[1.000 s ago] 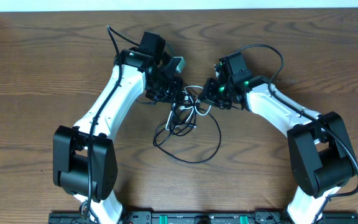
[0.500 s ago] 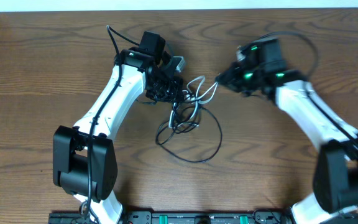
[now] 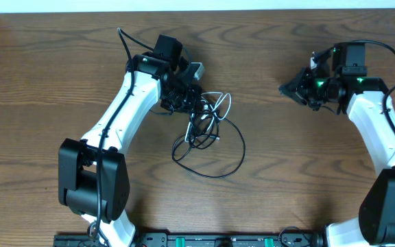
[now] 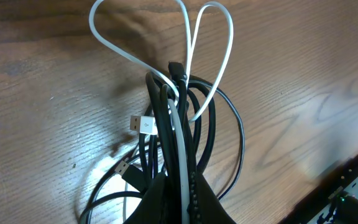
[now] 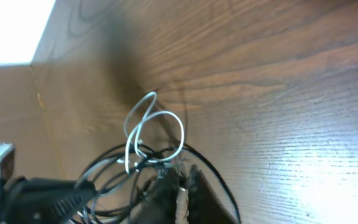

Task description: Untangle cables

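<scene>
Dark wood-grain bench (image 3: 286,185) fills the overhead view, with a pale strip beyond its far edge. Left hand (image 3: 196,103) is clenched on the cables (image 3: 208,127) near the middle of the bench. Its wrist view shows black and white strands running together out from between its fingers (image 4: 207,205). From that pinch the white cable (image 4: 219,56) spreads in two open loops, and its white plug (image 4: 143,124) lies just beside the bundle. Black cable (image 3: 237,154) spreads in a wide loop toward the near edge. Right hand (image 3: 292,88) hovers well apart from them, toward the right edge; it is nearly shut and holds nothing.
</scene>
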Tool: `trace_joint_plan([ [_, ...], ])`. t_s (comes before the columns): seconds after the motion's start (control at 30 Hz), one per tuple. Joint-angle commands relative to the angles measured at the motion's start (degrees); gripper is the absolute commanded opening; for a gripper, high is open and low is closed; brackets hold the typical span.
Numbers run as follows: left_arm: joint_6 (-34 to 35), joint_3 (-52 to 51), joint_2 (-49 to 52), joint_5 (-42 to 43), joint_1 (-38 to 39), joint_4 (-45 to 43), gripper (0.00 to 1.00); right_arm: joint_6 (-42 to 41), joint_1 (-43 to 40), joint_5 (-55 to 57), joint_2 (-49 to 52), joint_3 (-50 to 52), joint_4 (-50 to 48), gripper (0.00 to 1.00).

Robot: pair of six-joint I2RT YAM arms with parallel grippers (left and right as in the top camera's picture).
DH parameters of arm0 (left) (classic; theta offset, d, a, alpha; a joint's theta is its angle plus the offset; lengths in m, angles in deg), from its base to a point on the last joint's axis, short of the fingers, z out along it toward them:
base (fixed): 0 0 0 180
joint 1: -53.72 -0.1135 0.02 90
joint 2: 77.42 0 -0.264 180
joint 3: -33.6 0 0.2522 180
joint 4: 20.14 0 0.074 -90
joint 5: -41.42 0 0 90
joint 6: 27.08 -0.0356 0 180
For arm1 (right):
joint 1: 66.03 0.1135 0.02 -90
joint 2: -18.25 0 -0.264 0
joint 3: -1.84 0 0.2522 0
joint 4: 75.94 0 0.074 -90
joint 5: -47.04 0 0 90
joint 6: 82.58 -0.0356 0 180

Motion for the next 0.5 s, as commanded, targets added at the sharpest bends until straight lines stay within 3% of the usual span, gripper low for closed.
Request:
trace_joint_plan([
  [0.0,-0.98,-0.17,-0.87,-0.13,-0.13,0.17,0.08,2.91,3.48,0.15,0.35,-0.11,-0.66,0.20],
  [0.1,-0.98,-0.17,-0.90,-0.13,-0.13,0.17,0.08,1.60,7.45,0.79,1.07,-0.11,-3.54,0.42],
  [0.47,0.57,-0.17,-0.87,-0.13,-0.13,0.22,0.08,-8.17,19.06,4.68,9.55,-0.11,-14.80,0.43],
])
